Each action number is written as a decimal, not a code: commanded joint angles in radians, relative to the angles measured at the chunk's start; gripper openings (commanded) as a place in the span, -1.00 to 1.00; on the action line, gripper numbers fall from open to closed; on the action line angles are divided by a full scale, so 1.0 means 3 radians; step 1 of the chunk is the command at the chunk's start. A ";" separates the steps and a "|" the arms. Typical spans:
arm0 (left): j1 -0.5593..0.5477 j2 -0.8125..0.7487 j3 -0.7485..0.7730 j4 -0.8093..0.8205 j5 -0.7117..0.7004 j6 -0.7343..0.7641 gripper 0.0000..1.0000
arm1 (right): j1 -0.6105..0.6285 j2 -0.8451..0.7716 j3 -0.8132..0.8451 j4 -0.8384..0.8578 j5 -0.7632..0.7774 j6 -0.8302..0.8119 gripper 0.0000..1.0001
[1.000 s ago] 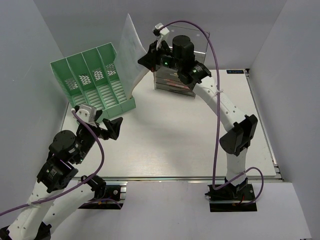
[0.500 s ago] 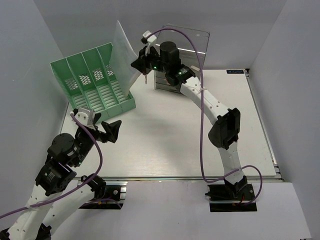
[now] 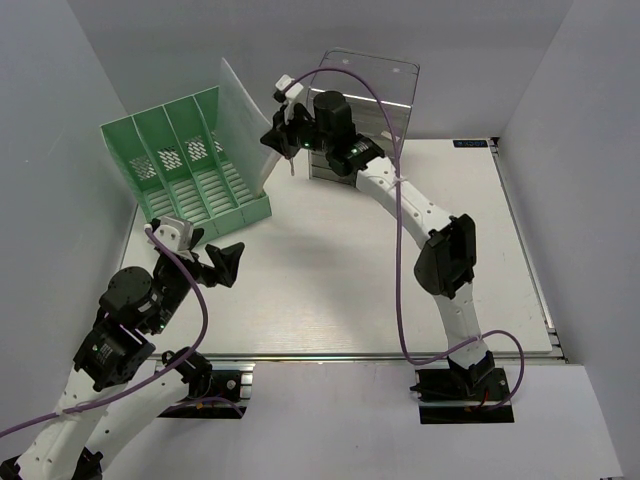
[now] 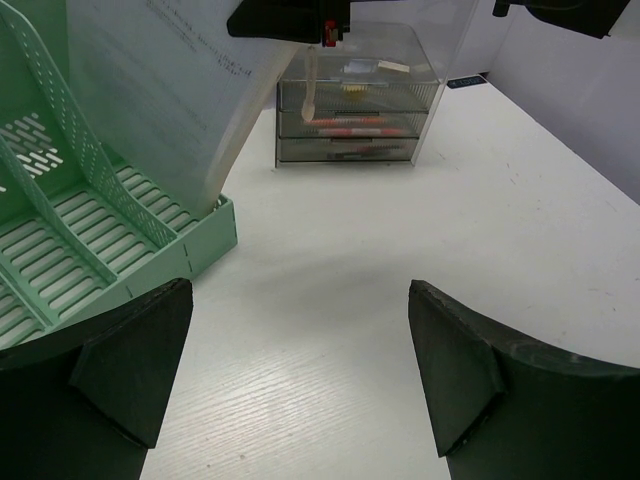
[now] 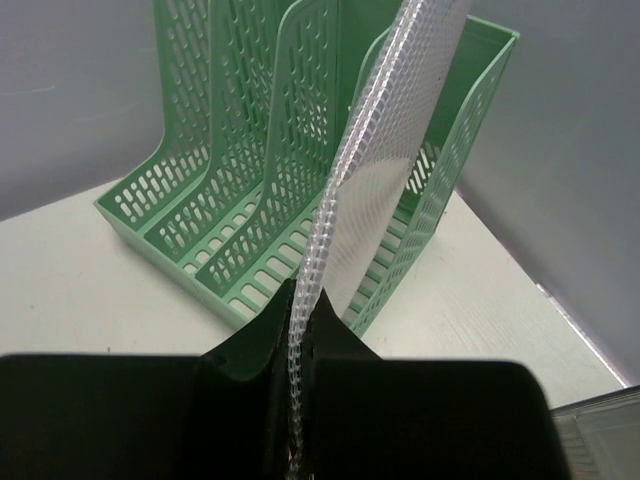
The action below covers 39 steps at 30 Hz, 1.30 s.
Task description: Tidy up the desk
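The white desk [image 3: 350, 280] holds a green slotted file rack [image 3: 185, 165] at the back left. My right gripper [image 3: 278, 135] is shut on the edge of a translucent mesh document pouch [image 3: 240, 125] with a printed sheet inside. It holds the pouch upright over the rack's right end, and the pouch's lower end reaches into the rightmost slot. In the right wrist view the pouch's edge [image 5: 370, 130] runs up from between my shut fingers [image 5: 298, 320] over the rack [image 5: 250, 180]. My left gripper [image 3: 225, 262] is open and empty, high over the desk in front of the rack [image 4: 60, 240].
A clear plastic drawer box [image 3: 365, 120] with pens in its drawers [image 4: 350, 120] stands at the back, right of the rack. A silver rail [image 3: 400, 355] runs along the near edge. Pale grey walls close in the desk on both sides and behind.
My right arm has moved a little left and down with the pouch, over the rack's right end. The pouch now stands more upright. The left arm has barely moved.
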 commanded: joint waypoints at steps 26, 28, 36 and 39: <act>0.0019 0.0022 -0.0180 -0.0107 0.0394 -0.0164 0.96 | 0.0068 -0.1891 -0.1908 0.0218 0.0473 -0.0321 0.78; 0.0019 0.0063 -0.0251 -0.0092 0.0516 -0.0195 0.96 | 0.0058 -0.2356 -0.2429 0.0040 0.0586 -0.0377 0.78; 0.0019 0.0160 -0.0492 0.0128 0.0956 -0.0124 0.96 | 0.0022 -0.3864 -0.4024 -0.0462 0.1511 -0.0382 0.78; 0.0019 0.0207 -0.0767 0.0189 0.1079 0.0029 0.96 | -0.0080 -0.4285 -0.4526 -0.0473 0.1741 -0.0474 0.78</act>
